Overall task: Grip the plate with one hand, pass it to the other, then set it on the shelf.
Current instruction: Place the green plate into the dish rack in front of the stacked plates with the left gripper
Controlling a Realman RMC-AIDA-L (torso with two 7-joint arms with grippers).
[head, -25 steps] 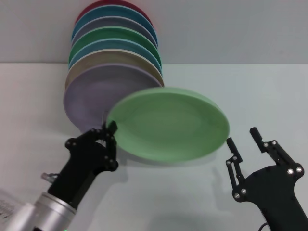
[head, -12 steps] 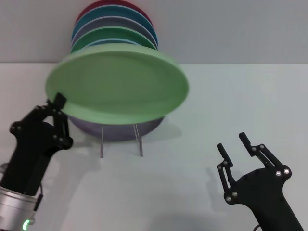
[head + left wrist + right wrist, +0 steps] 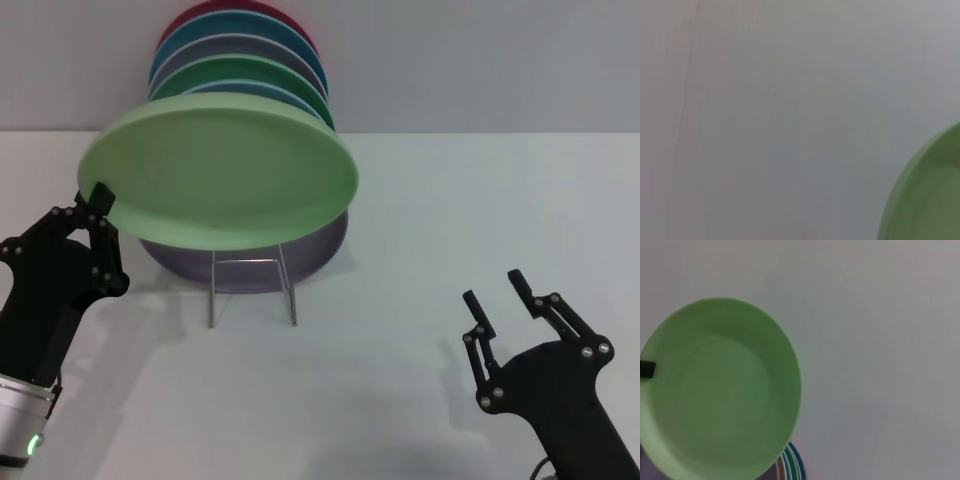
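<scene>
The light mint-green plate (image 3: 220, 180) hangs in the air in front of the wire shelf (image 3: 250, 290), held by its left rim. My left gripper (image 3: 98, 200) is shut on that rim at the left of the head view. The plate also fills much of the right wrist view (image 3: 720, 390) and shows at one corner of the left wrist view (image 3: 930, 195). My right gripper (image 3: 497, 297) stands open low at the right, well apart from the plate, with nothing between its fingers.
Several coloured plates (image 3: 240, 70) stand in a row on the shelf behind the held plate, with a lilac plate (image 3: 325, 245) at the front. The shelf's looped front leg rests on the white table (image 3: 480, 200), which stretches to the right.
My left gripper has carried the plate up and to the left, from mid-table to in front of the shelf. The right gripper has barely moved at the lower right, still open.
</scene>
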